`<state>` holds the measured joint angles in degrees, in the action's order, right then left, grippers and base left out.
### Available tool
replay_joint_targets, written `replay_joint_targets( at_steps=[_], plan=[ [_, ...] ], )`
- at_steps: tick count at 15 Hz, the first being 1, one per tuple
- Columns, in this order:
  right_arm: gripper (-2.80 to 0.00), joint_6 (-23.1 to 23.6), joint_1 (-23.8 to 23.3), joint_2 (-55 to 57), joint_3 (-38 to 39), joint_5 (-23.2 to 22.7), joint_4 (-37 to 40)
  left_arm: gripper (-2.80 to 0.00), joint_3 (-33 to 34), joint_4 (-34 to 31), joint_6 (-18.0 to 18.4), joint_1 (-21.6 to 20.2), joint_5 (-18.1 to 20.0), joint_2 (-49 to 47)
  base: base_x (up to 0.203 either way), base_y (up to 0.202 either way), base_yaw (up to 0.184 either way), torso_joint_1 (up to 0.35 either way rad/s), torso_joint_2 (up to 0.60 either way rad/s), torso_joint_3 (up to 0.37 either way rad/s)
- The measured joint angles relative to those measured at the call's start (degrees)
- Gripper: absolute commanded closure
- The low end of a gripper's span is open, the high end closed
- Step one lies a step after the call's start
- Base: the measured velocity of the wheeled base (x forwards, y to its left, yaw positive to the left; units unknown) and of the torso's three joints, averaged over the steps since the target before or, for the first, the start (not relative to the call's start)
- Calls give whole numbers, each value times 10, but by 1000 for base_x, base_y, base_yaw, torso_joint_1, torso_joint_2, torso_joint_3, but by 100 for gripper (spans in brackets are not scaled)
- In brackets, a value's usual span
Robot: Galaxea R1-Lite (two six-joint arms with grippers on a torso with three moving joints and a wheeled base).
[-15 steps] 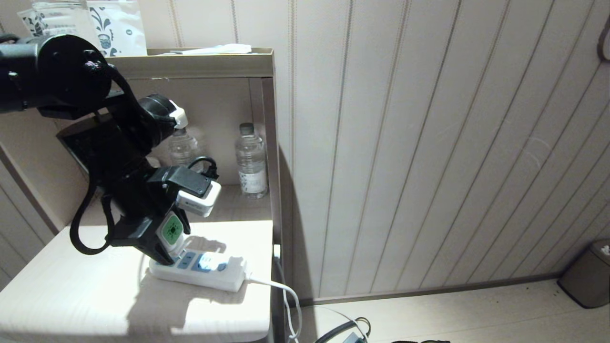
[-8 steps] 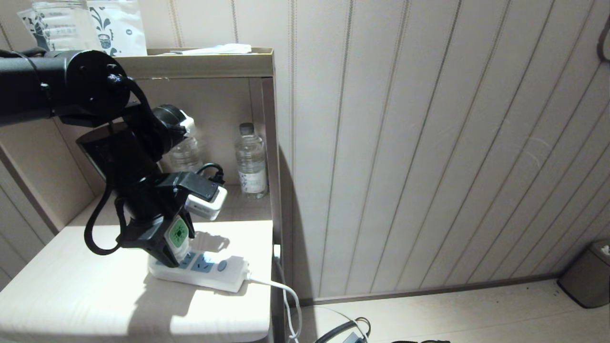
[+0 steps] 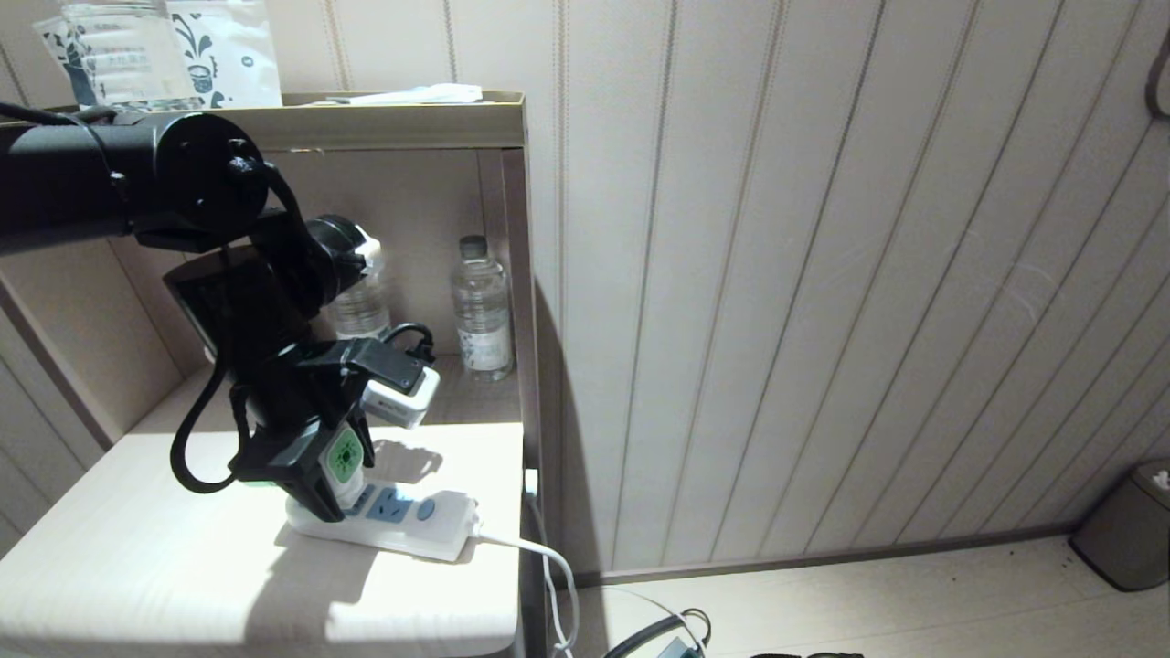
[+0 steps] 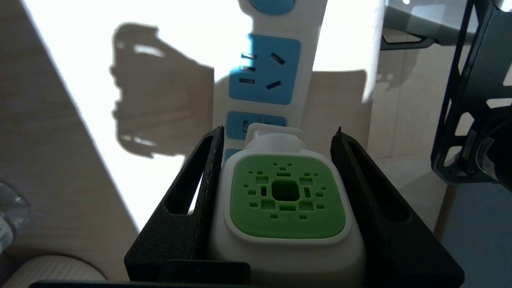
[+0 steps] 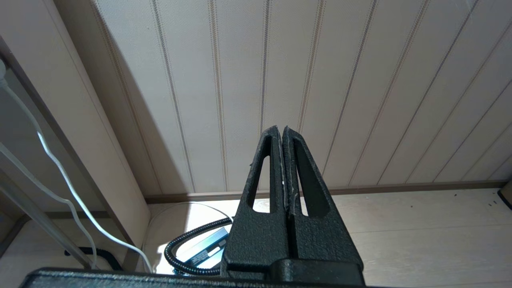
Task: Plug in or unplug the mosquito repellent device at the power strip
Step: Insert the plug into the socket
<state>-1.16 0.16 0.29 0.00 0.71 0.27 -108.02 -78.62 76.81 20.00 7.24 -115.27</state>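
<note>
My left gripper (image 3: 331,493) is shut on the mosquito repellent device (image 3: 345,454), gripping the sides of its white head; the green centre faces the cameras. In the left wrist view the device (image 4: 286,196) fills the space between the black fingers (image 4: 200,188). Its white plug end sits over the sockets at the near end of the power strip (image 4: 264,72). I cannot tell whether the pins are in. The green bottle is hidden. The power strip (image 3: 411,525) lies on the white table (image 3: 137,567). My right gripper (image 5: 282,129) is shut and empty, low beside the table, facing the wall.
Two clear water bottles (image 3: 482,311) (image 3: 358,306) stand in the shelf niche behind the strip. The strip's white cable (image 3: 539,557) drops over the table's right edge. A white ribbed object (image 4: 52,272) sits beside the left gripper. A bin (image 3: 1129,525) stands on the floor far right.
My left arm has moved slightly down with the device, bringing it closer over the strip's left sockets. The strip and the right gripper have not moved.
</note>
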Motion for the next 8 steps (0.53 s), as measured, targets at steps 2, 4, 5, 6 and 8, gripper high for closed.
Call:
replay_joint_targets(
  at_steps=[2,4,5,6,8],
  plan=[
    [0,0,0,0,0,0,0,0,0,-9,0,-2,0,-1,0,0,0,0,0,0],
    [0,0,0,0,0,0,0,0,1,-6,0,-5,0,-3,0,0,0,0,0,0],
    [0,0,0,0,0,0,0,0,1,-5,0,-5,1,-4,0,0,0,0,0,0],
    [0,0,0,0,0,0,0,0,0,-3,0,-5,2,-5,0,0,0,0,0,0],
    [0,0,0,0,0,0,0,0,-1,-1,0,-6,7,-4,0,0,0,0,0,0]
  ],
)
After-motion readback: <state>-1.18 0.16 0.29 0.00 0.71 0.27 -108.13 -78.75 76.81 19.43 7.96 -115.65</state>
